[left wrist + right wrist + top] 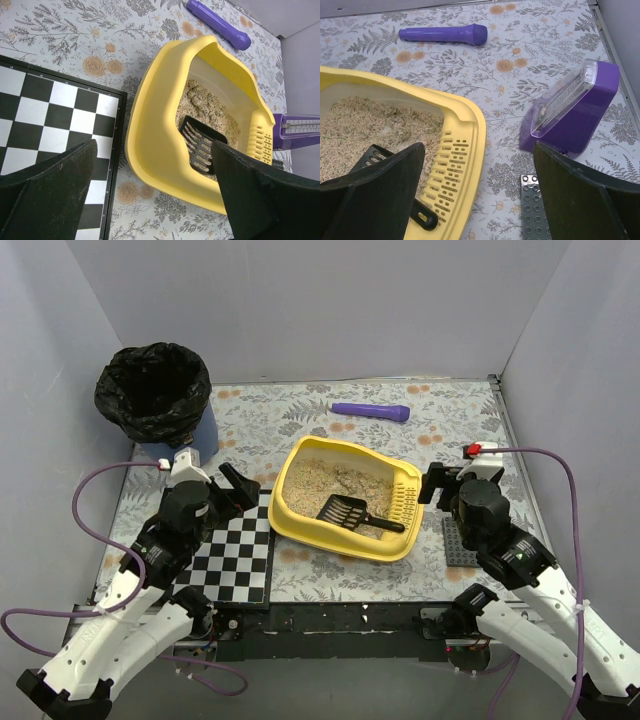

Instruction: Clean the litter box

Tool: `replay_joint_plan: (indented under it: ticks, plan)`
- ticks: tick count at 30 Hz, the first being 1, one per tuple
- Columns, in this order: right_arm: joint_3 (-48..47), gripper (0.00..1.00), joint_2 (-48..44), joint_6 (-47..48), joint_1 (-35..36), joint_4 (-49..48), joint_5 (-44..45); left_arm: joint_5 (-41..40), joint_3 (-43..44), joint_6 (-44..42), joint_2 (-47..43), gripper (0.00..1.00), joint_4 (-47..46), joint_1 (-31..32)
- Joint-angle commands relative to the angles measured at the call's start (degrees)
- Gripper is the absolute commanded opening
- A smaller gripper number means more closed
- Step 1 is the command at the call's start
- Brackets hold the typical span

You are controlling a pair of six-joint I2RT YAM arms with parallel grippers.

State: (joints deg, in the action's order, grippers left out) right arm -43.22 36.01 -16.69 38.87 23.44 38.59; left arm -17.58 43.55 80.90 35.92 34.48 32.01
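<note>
The yellow litter box (330,542) sits mid-table with beige litter inside and a slotted strip at its right end. A black slotted scoop (350,512) lies in it, head on the litter, handle over the slotted strip. My left gripper (238,487) is open and empty, left of the box above the table. In the left wrist view (153,150) the box wall (150,130) and scoop (200,147) lie between its jaws. My right gripper (432,483) is open and empty, right of the box. In the right wrist view (479,147) the box's slotted end (457,160) and the scoop's handle tip (422,217) show.
A blue bin with a black bag (155,390) stands back left. A purple cylinder (370,411) lies behind the box. A checkerboard (235,550) lies left of the box. A grey studded plate (458,540) and a purple box with a clear face (570,110) are at the right. Grey walls enclose the table.
</note>
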Motion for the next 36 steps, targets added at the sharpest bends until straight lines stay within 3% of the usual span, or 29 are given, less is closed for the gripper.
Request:
replay_joint_plan:
  ticks: [1,6,10,16,24,31,36]
  plan:
    - [0.42,0.96,-2.52,1.39,-0.02,-2.62,-2.27,-1.76,2.42,-0.75,-0.41,0.98,0.06,-0.19]
    - [4.19,0.97,-5.07,1.66,-0.02,-8.4,-14.56,0.53,0.05,-1.53,-0.85,0.98,-2.66,-0.19]
    - [3.33,0.98,-0.26,6.05,-0.02,-7.91,-30.21,0.44,0.48,-2.41,-0.15,0.98,-3.71,-0.19]
    - [-6.78,0.96,15.65,9.47,-0.02,7.93,-33.12,3.25,-1.88,-2.68,0.82,0.98,-6.17,-0.19]
    - [-8.81,0.88,26.56,16.42,0.06,6.52,-51.05,6.16,-2.42,-3.12,4.94,0.98,-8.29,-0.19]
    - [-7.93,0.83,35.7,22.57,0.59,3.56,-47.37,7.56,-3.29,-3.56,5.04,0.98,-9.95,-0.19]
    - [-5.73,0.78,39.83,28.55,0.68,0.9,-55.19,8.01,-3.38,-3.65,4.77,0.98,-10.05,-0.19]
